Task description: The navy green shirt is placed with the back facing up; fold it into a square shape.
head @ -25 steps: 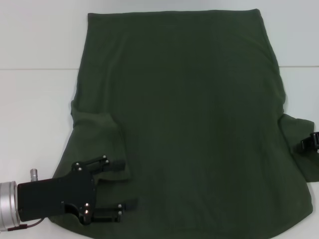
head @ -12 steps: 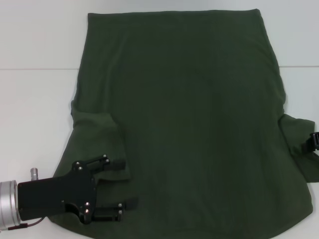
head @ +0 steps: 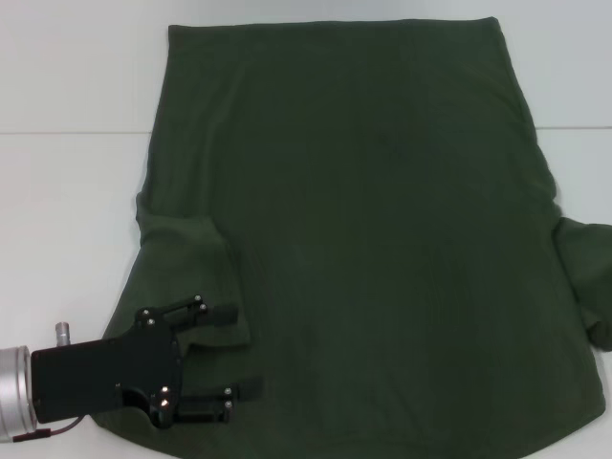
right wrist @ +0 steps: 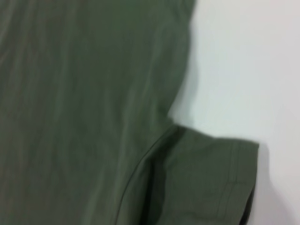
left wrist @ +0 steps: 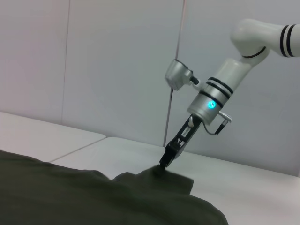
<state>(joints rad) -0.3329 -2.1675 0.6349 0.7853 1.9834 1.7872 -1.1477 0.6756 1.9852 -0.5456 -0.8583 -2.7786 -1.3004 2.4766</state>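
The navy green shirt (head: 373, 239) lies flat on the white table with its plain side up, and it fills most of the head view. Its left sleeve (head: 186, 253) is folded inward over the body. My left gripper (head: 244, 350) rests open at the shirt's near left corner, one finger on each side of that sleeve's end. My right gripper (left wrist: 165, 161) is out of the head view. The left wrist view shows it far off, with its tip at the edge of the shirt's right sleeve (left wrist: 176, 180). The right wrist view shows that sleeve (right wrist: 211, 183) creased and partly lifted.
White table (head: 67, 210) shows bare to the left of the shirt and at the right edge (head: 583, 182). A seam line (head: 67, 131) crosses the table. Grey wall panels (left wrist: 93, 65) stand behind the right arm (left wrist: 220, 89).
The right gripper has pulled back to the right, now shut on the right sleeve's edge and out of the head view. The left gripper has hardly moved and stays open.
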